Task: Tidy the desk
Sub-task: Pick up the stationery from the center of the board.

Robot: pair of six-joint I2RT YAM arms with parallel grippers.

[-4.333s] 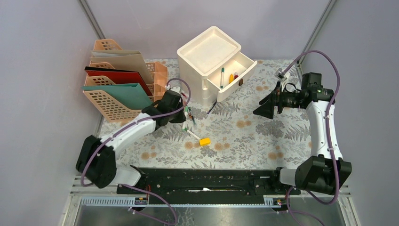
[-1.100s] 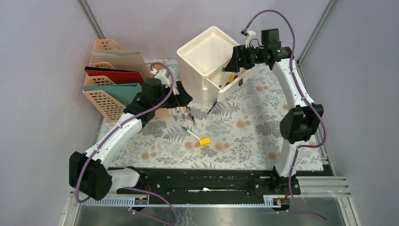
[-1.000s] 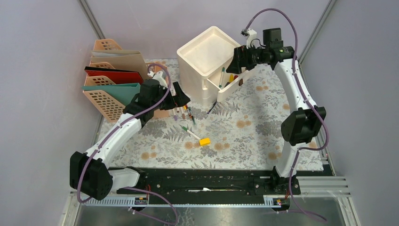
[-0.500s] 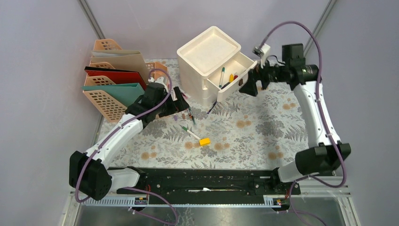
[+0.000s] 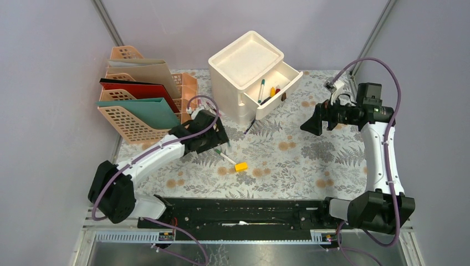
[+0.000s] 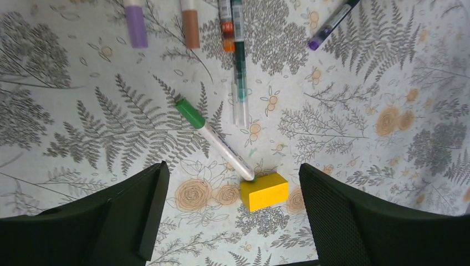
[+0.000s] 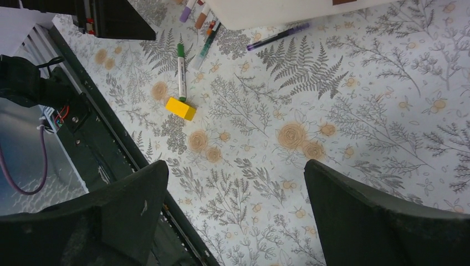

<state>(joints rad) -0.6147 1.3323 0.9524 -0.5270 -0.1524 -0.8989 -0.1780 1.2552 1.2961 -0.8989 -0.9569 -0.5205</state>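
Lower spread, empty left claw (image 6: 231, 180) across barrel of green-capped marker (image 6: 219, 145), then pinch (minding yellow block (image 6: 264, 191) at its tip); leave right claw (image 7: 235, 183) spread, empty.

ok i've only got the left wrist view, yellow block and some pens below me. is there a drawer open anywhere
observer: Yes, the top drawer of the white unit at the back stands pulled out, with a few pens lying in it.
operator: where's the right gripper
observer: The right gripper hangs open and empty over the desk, to the right of that drawer.
operator: anything off to my left
observer: A peach file rack holding folders stands at the desk's back left corner.
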